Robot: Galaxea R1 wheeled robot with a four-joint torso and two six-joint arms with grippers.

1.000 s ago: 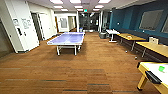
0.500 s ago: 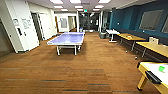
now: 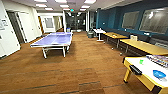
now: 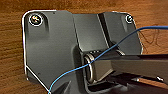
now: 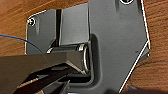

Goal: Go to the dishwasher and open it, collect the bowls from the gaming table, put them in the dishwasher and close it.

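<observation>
The gaming table [image 3: 146,71] sits at the lower right of the head view, partly cut off by the right and bottom edges of the frame. It has a smooth white top, yellow sides and yellow legs, and a black slot [image 3: 135,69] in its near end, which faces toward the lower left of the frame. Its long axis runs from that end up and to the right, out of the frame.

On the white top, close to the right edge of the frame, lies a bright blue bowl [image 3: 159,74], upright with its opening facing up; whether it holds anything cannot be told. Farther up the table, a tiny green cup [image 3: 141,61] stands well apart from the bowl. Beside it, toward the right edge, lies a striped flat thing [image 3: 157,60] that is too blurred to name.

A blue ping-pong table [image 3: 53,40] stands at the left centre of the frame on the brown wood-look floor [image 3: 82,72], its long axis pointing away toward the far corridor. Along the dark blue wall at the right run long yellow-topped tables [image 3: 145,46], and a small white table [image 3: 99,31] stands farther back.

Both wrist views look down on the same brown floor past the robot's own dark plate. A thin blue cable [image 4: 100,56] crosses the left wrist view. Whether the fingers of either gripper are spread or pressed together cannot be told.
</observation>
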